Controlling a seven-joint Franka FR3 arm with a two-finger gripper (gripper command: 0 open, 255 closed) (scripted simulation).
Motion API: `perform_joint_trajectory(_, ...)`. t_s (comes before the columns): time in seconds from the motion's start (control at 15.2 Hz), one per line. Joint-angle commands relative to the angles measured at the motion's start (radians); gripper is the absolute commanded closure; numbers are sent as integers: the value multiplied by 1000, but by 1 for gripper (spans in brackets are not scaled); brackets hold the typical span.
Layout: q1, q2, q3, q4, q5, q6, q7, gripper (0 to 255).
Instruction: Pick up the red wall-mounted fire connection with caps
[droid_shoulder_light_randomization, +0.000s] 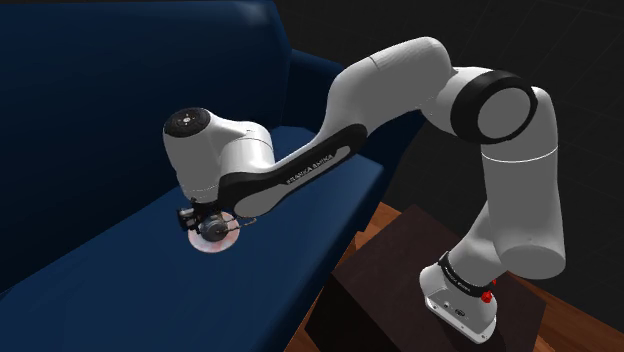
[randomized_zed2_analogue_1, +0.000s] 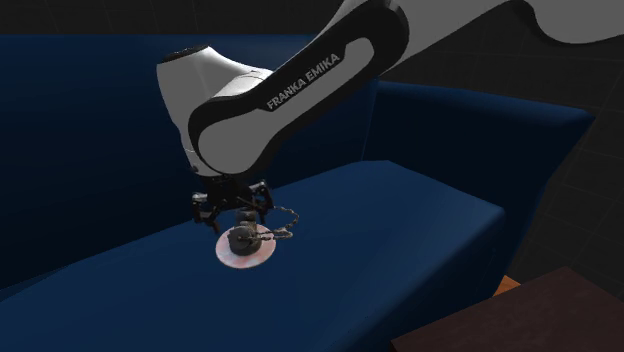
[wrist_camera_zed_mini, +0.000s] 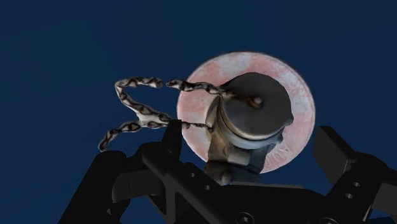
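The fire connection lies on the dark blue sofa seat. It is a faded pinkish-red round plate with a grey metal capped outlet standing up from it and thin chains trailing to one side. In the shoulder view the fire connection sits directly under the hand. My gripper is lowered over it and open, with one black finger on the chain side and the other on the far side of the cap. Neither finger touches the outlet. The second exterior view shows the gripper just above the plate.
The sofa's backrest rises behind the seat and an armrest closes its far end. The dark stand sits beside the sofa's front edge on a wooden floor. The seat around the plate is bare.
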Motion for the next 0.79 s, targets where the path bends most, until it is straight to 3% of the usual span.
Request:
perform_joint_trajectory(0.0, 5, 20, -8, 4, -11, 15, 7, 0)
perform_joint_trajectory(0.4, 14, 55, -23, -2, -32, 53, 24, 0)
perform_joint_trajectory(0.46, 15, 58, -23, 1, -32, 53, 24, 255)
perform_joint_trajectory(0.73, 14, 57, -23, 0, -32, 53, 23, 255)
